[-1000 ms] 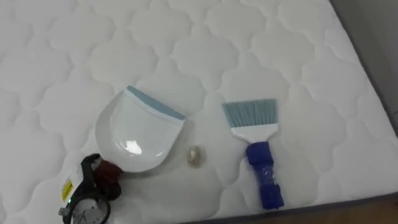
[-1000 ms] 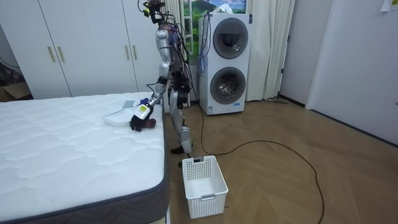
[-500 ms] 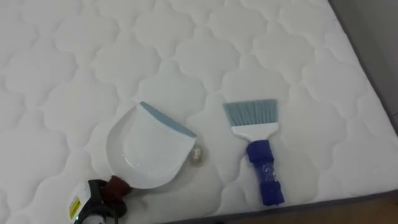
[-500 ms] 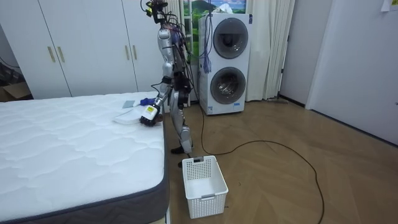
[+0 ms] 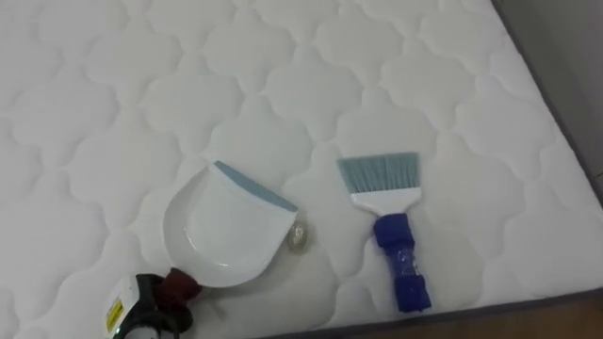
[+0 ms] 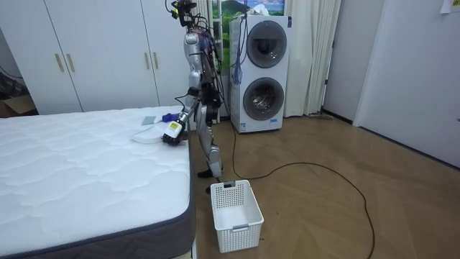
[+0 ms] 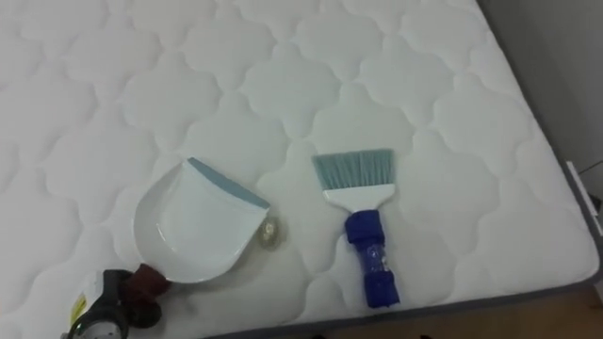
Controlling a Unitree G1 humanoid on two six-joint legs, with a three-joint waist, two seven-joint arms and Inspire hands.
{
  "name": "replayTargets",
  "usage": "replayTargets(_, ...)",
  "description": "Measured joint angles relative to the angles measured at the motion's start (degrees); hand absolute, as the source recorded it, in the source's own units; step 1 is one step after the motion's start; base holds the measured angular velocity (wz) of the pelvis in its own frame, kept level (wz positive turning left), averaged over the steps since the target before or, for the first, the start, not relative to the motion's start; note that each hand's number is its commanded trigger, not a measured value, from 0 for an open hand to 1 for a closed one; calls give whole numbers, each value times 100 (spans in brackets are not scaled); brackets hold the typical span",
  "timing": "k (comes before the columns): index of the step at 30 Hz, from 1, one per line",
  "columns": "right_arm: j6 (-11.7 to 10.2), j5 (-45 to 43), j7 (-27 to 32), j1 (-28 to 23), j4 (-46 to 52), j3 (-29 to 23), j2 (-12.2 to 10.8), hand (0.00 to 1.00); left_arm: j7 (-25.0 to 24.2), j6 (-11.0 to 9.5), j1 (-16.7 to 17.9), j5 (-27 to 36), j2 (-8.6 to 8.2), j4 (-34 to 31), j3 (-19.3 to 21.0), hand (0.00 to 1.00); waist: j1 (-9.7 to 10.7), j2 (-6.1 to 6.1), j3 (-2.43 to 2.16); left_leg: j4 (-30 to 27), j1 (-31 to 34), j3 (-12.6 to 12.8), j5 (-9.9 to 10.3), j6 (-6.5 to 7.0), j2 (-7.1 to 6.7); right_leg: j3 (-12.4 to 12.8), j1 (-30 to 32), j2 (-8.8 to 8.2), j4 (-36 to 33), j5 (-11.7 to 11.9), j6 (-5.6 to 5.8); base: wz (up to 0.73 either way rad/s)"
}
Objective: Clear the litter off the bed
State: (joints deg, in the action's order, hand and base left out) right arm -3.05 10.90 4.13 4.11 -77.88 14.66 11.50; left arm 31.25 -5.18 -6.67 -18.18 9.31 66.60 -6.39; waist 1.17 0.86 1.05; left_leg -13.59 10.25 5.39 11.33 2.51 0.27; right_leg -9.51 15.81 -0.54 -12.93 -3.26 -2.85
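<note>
A white dustpan [image 5: 221,231] with a blue lip lies on the quilted white mattress [image 5: 283,75], near its front edge. My left hand [image 5: 141,306] comes in at the lower left and is shut on the pan's dark red handle. A small crumpled ball of litter [image 5: 299,236] rests on the mattress right at the pan's lip. To its right lies a brush [image 5: 388,212] with pale blue bristles and a blue handle, bristles pointing away from me, untouched. In the room view I stand at the bed's side, left hand [image 6: 173,132] on the mattress.
The mattress's dark side edge [image 5: 565,113] runs down the right. In the room view a white laundry basket [image 6: 236,205] stands on the wooden floor by the bed's corner, stacked washing machines [image 6: 262,72] behind me, and white wardrobes [image 6: 93,54] along the wall.
The dustpan slid to the right until its lip reached the litter ball, and my left hand dropped lower in the view. Over the last half second my left hand shut on the pan's handle, though the view barely changed.
</note>
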Motion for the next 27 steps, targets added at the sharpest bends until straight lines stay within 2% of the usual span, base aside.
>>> replayTargets(4,-11,-8,28,-148,37,-170,102,0,-29,10,-2,5,286,-95,91,100,20,-16,0,-1,-14,-1,-1,-1,0,-29,10,-20,-53,-37,-8,1)
replayTargets(6,-11,-10,38,-208,57,-256,214,0,-18,6,2,-5,445,-324,100,100,7,-88,-10,10,-38,2,0,-1,-13,-48,-7,-31,-75,-69,7,4)
replayTargets(12,-122,-29,59,-237,54,-346,331,0,187,-51,25,-299,810,-870,157,100,1,-290,-10,62,-141,4,1,-1,-13,-50,-72,-46,-90,-106,9,0)
replayTargets(15,-130,-51,56,-236,57,-347,446,0,221,-124,92,-484,876,-943,152,100,21,-354,-38,88,-212,3,1,-1,-37,-60,-86,-91,-244,-233,16,3)
replayTargets(18,-132,-123,59,-311,172,-476,523,0,179,-126,246,-518,919,-1293,151,100,28,-354,-38,80,-254,10,2,-2,-61,-79,-57,-133,-386,-331,13,7)
replayTargets(22,-139,-135,54,-310,245,-510,617,0,-19,-128,279,-510,1070,-1599,150,100,11,-382,-39,70,-250,13,2,-2,-55,-71,-62,-142,-390,-344,14,3)
replayTargets(24,-144,-287,20,-231,278,-726,627,0,-153,-135,365,-514,1199,-1862,159,100,11,-387,-42,74,-288,36,2,-2,-56,-37,-88,-137,-385,-346,18,-5)
replayTargets(27,-215,-493,4,-184,254,-884,657,0,-349,-167,383,-516,1274,-2025,166,100,4,-396,-47,73,-300,64,2,-1,-61,-20,-94,-142,-392,-347,20,-2)
